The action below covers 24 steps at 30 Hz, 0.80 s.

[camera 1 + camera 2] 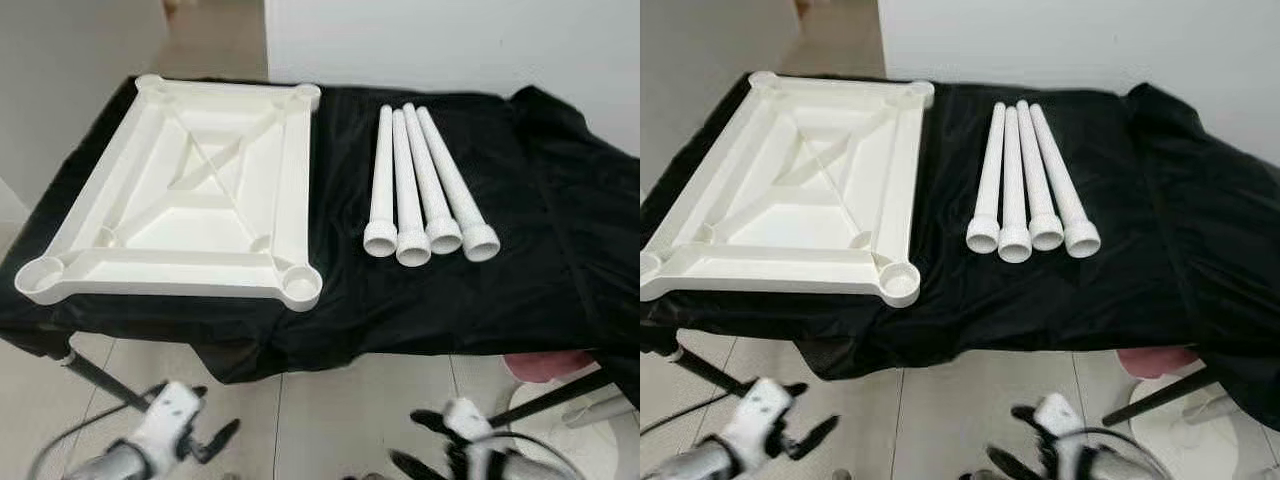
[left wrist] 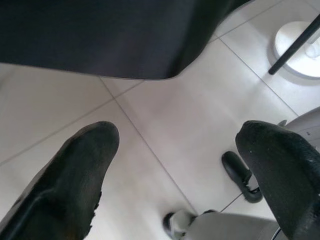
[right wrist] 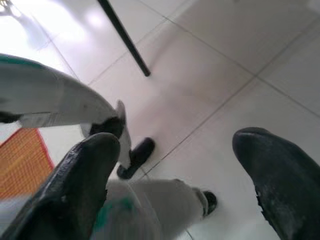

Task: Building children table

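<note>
A white plastic table top (image 1: 190,190) lies upside down on the left of a black-draped surface, with a round leg socket (image 1: 300,284) at its near right corner. Several white tube legs (image 1: 425,190) lie side by side to its right, flared ends toward me. My left gripper (image 1: 205,440) hangs low over the floor in front of the surface, fingers (image 2: 82,170) spread wide with nothing between them. My right gripper (image 1: 425,445) hangs low too, its fingers (image 3: 280,175) apart and holding nothing.
The black cloth (image 1: 540,230) drapes over the whole surface and hangs off the front and right. Black stand legs (image 1: 100,378) run beneath it. A white round base (image 1: 570,440) and something pink (image 1: 545,365) sit on the tiled floor at right. A white wall stands behind.
</note>
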Available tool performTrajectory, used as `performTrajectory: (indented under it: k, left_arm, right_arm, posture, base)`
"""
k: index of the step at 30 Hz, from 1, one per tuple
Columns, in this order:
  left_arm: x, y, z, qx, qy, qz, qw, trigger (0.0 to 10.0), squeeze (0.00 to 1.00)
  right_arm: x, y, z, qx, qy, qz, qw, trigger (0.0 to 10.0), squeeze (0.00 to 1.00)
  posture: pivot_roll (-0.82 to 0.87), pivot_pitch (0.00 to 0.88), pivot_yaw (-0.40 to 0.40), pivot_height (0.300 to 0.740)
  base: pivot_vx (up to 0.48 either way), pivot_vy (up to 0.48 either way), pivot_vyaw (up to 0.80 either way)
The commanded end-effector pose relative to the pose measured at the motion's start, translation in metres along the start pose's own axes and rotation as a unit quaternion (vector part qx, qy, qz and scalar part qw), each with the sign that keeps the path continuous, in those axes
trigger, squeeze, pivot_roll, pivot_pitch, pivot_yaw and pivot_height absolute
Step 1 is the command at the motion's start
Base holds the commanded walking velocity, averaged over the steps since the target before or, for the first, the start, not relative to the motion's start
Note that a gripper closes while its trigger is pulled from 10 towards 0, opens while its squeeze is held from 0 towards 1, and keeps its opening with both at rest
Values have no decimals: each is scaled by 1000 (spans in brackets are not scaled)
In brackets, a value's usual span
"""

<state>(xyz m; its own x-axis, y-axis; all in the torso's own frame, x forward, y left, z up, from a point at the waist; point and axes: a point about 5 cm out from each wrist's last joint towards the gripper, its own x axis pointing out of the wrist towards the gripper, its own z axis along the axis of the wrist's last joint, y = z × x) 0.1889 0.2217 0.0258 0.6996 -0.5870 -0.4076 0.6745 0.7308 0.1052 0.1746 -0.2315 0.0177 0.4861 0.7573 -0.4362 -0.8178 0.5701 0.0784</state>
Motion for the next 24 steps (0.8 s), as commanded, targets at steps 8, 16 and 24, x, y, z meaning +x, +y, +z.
performTrajectory:
  k: [8, 16, 24]
  left_arm:
    - [-24, -24, 72, 22, -104, -333, 937, 10000, 0]
    - [-28, -11, 120, 4, -196, -279, 940, 10000, 0]
    - [-17, 10, 140, -21, -229, -181, 956, 10000, 0]
  right_arm:
    - [-21, -3, 97, -57, -131, 77, 987, 10000, 0]
    - [-21, -16, 149, -47, -247, 30, 967, 10000, 0]
    - [-6, -43, 172, -9, -301, -100, 948, 10000, 0]
  posture:
    - [-16, 121, -11, 740]
    - [-10, 107, -23, 740]
    - [-2, 91, -31, 740]
  base:
    - [0, 0, 0]
    - [0, 0, 0]
    - [0, 0, 0]
